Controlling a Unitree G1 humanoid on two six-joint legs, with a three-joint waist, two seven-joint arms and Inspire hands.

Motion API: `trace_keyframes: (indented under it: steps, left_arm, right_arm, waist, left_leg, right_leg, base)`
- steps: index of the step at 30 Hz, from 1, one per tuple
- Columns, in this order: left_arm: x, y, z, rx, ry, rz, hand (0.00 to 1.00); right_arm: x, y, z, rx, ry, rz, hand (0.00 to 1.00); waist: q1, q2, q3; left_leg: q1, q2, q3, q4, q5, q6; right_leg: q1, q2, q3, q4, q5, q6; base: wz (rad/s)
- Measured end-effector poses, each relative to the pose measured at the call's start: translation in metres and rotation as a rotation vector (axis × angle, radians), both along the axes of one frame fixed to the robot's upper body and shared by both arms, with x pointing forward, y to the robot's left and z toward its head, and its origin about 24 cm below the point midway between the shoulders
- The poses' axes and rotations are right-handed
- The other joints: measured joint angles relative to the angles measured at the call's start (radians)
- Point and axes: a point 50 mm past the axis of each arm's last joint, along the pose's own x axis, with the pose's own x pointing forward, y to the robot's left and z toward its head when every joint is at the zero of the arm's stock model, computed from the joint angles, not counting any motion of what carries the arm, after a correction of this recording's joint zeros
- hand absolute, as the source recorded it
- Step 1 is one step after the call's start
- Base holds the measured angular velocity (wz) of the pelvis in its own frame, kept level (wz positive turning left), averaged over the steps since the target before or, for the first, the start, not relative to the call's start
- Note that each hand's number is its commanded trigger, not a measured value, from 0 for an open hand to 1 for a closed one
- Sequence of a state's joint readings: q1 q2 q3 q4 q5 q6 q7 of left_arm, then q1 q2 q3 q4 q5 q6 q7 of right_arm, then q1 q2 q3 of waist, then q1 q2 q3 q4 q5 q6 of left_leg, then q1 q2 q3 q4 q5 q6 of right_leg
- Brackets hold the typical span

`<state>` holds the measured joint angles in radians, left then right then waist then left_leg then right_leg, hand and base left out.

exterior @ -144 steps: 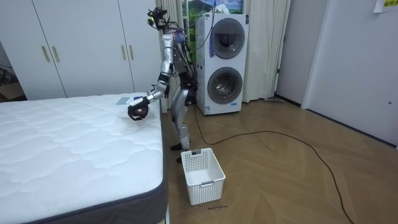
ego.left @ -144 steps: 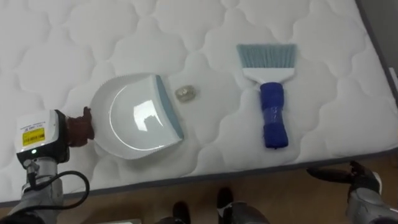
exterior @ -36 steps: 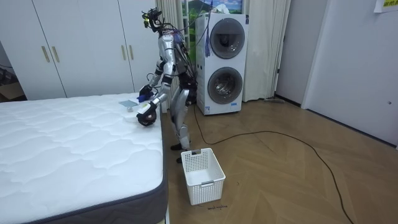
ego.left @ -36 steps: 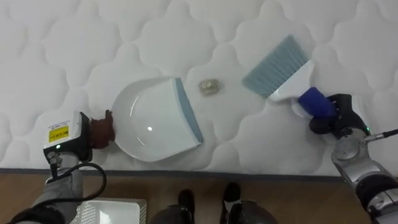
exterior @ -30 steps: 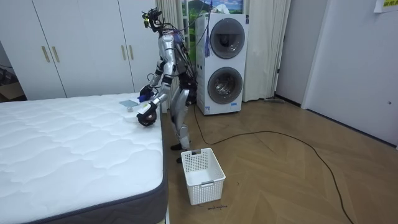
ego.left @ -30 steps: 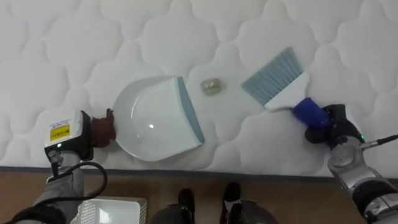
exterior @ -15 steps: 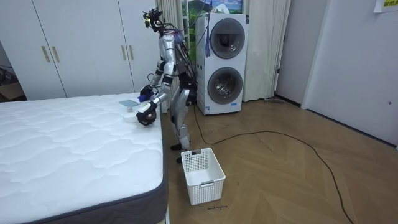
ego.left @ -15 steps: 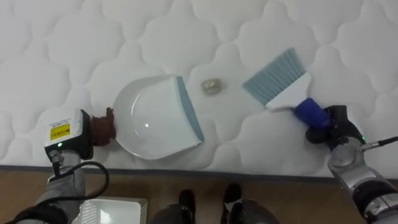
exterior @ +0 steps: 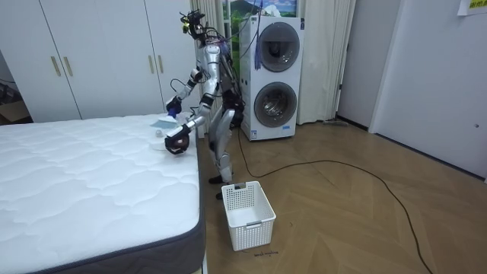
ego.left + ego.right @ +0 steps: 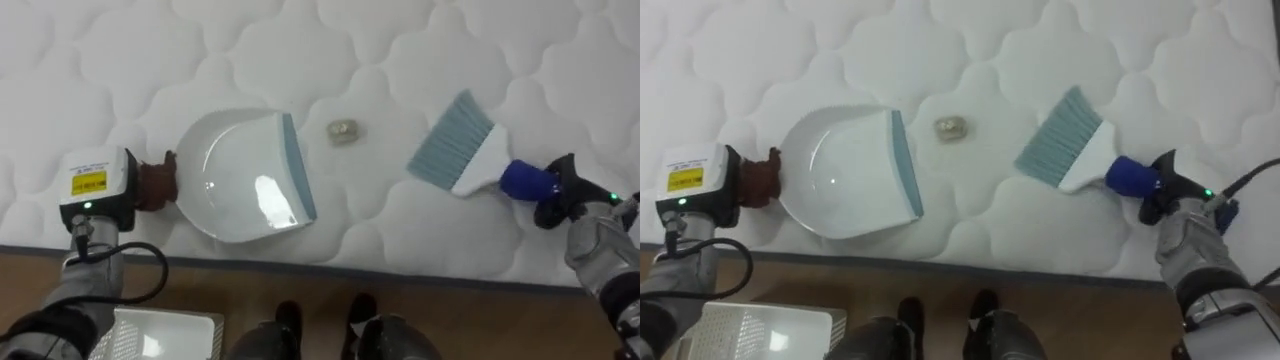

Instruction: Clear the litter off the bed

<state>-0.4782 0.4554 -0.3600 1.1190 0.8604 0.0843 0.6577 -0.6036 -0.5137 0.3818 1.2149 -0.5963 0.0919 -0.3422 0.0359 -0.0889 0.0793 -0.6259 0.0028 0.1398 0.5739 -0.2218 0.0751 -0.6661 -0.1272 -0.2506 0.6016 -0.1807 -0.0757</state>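
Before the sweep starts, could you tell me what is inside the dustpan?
The dustpan looks empty inside, just glare on its white bowl. The small scrap lies outside it on the mattress, beside the blue lip. The left hand covers its handle.

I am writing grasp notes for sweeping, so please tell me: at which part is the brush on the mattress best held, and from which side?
Grip the brush by its blue handle, coming from the robot's right. The bristles fan out toward the small scrap, so the handle end points away from the work. The right hand is curled round it there.
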Motion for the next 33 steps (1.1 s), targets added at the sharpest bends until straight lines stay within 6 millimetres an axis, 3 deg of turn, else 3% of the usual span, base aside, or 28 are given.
trace_keyframes:
  steps: [7,12,17,20,26,33]
  left_arm:
    - [0.009,0.006,0.015,0.086,-0.021,-0.026,1.0]
    - [0.012,0.008,0.022,0.107,-0.042,-0.033,1.0]
    - [0.013,0.015,0.029,0.13,-0.049,-0.031,1.0]
    - [0.014,0.016,0.032,0.142,-0.058,-0.038,1.0]
    - [0.017,0.015,0.038,0.165,-0.07,-0.053,1.0]
    - [0.017,0.015,0.037,0.167,-0.051,-0.041,1.0]
  right_arm:
    - [0.025,0.0,0.039,-0.356,0.05,0.174,1.0]
    - [0.035,0.01,0.051,-0.497,0.056,0.251,1.0]
    - [0.044,0.021,0.06,-0.588,0.074,0.319,1.0]
    - [0.051,0.026,0.069,-0.638,0.085,0.345,1.0]
    - [0.058,0.03,0.081,-0.667,0.067,0.348,1.0]
    - [0.058,0.031,0.079,-0.644,0.072,0.337,1.0]
  waist:
    - [0.031,-0.016,0.0034]
    - [0.044,-0.043,0.0176]
    - [0.046,-0.066,0.0154]
    - [0.046,-0.068,0.0145]
    - [0.048,-0.07,0.0139]
    - [0.052,-0.069,0.014]
  left_leg:
    - [0.004,0.021,0.015,0.011,-0.001,-0.003]
    - [0.001,0.023,0.019,0.005,-0.001,-0.007]
    - [-0.002,0.036,0.018,0.012,-0.005,-0.012]
    - [-0.003,0.043,0.018,0.015,-0.005,-0.013]
    - [-0.003,0.044,0.016,0.017,-0.006,-0.014]
    - [0.011,0.053,0.013,-0.002,-0.005,-0.014]
  right_leg:
    - [0.009,0.017,-0.004,-0.016,0.023,-0.009]
    - [0.003,0.015,-0.01,-0.021,0.019,-0.012]
    - [0.012,0.023,-0.028,-0.041,0.025,-0.019]
    - [0.021,0.022,-0.053,-0.05,0.029,-0.023]
    - [0.024,0.023,-0.056,-0.053,0.031,-0.023]
    - [0.054,0.036,-0.072,-0.102,0.049,-0.024]
  base:
    - [-0.11]
    - [-0.02]
    - [-0.04]
    - [-0.01]
    - [0.0]
    - [0.0]
